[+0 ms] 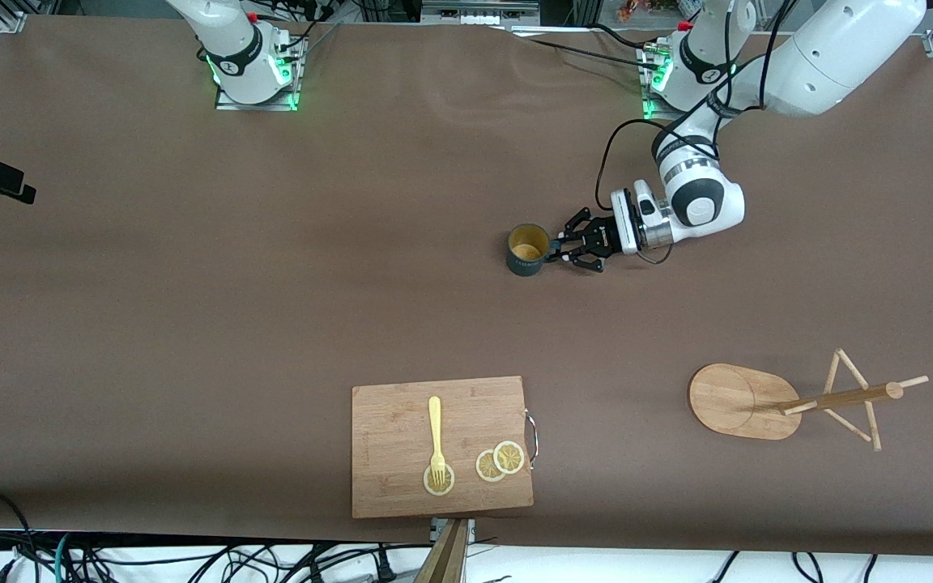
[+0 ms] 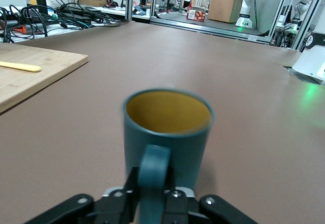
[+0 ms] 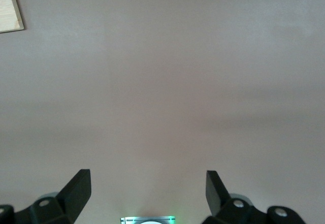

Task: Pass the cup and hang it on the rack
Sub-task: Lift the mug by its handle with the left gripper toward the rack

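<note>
Nearest the front camera, on the brown counter (image 1: 191, 324), we saw a rectangular bamboo cutting board (image 1: 402, 421) carrying a pale yellow fork (image 1: 436, 429) and lemon slices (image 1: 500, 460). Beside it, toward the left arm's end, stood the light bamboo rack (image 1: 746, 401), upright on its round base, its pole pointing up.

Farther from that camera stood the small dark teal cup (image 1: 528, 249), upright, yellowish inside, near mid-counter. Our left gripper (image 1: 565, 247) sat low beside it, jaws clenched on the loop handle (image 2: 154, 170), as the left wrist view showed plainly. Our right gripper (image 3: 147, 188), jaws released and holding nothing, waited above bare counter.

We judged the lift was next. To do it well, we would keep the clench firm, raise the cup straight, and hold it level so the handle did not twist between the fingers.
</note>
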Robot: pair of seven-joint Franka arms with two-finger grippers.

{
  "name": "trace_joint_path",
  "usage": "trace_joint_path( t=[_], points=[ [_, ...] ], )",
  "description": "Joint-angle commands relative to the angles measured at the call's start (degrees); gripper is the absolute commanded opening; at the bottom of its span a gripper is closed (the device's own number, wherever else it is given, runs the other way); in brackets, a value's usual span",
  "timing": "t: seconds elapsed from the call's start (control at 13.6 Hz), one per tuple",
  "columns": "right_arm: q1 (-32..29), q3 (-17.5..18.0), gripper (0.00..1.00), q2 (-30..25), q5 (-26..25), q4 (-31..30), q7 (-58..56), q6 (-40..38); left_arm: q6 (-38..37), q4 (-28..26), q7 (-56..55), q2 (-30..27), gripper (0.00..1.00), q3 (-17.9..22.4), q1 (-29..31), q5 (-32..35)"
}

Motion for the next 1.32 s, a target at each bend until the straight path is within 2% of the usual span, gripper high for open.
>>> trace_joint_path(
  t=[0.0, 0.22, 0.51, 0.81, 1.03, 1.25],
  points=[
    [1.2, 0.4, 1.0, -0.1, -1.3, -0.2, -0.2, 0.7, 0.4, 0.7, 10.8, 1.0, 0.0, 0.3, 0.0, -3.1],
    [2.1, 0.4, 1.0, 0.1, -2.8, -0.2, -0.2, 1.2, 0.1, -0.6, 6.9, -1.3, 0.0, 0.3, 2.7, -3.5],
    [2.2, 0.1, 1.0, 0.1, -2.7, -0.2, -0.2, 1.3, -0.1, -4.7, -13.2, -11.9, 0.0, -0.1, 8.1, -2.4],
    [2.6, 0.3, 1.0, 0.2, -2.7, -0.1, 0.6, 1.4, -0.8, -5.3, -31.7, -17.3, 0.0, -0.3, 13.6, 1.5],
    [2.6, 0.3, 1.0, 0.2, -2.6, -0.2, 0.6, 1.5, -6.5, -5.2, -48.0, -20.0, 0.0, -0.3, 18.5, 1.7],
    [2.6, 0.3, 1.0, 0.2, -2.5, -0.2, 0.5, 1.4, -14.8, -4.4, -62.8, -20.1, 0.0, -0.1, 23.1, 2.2]
  ],
)
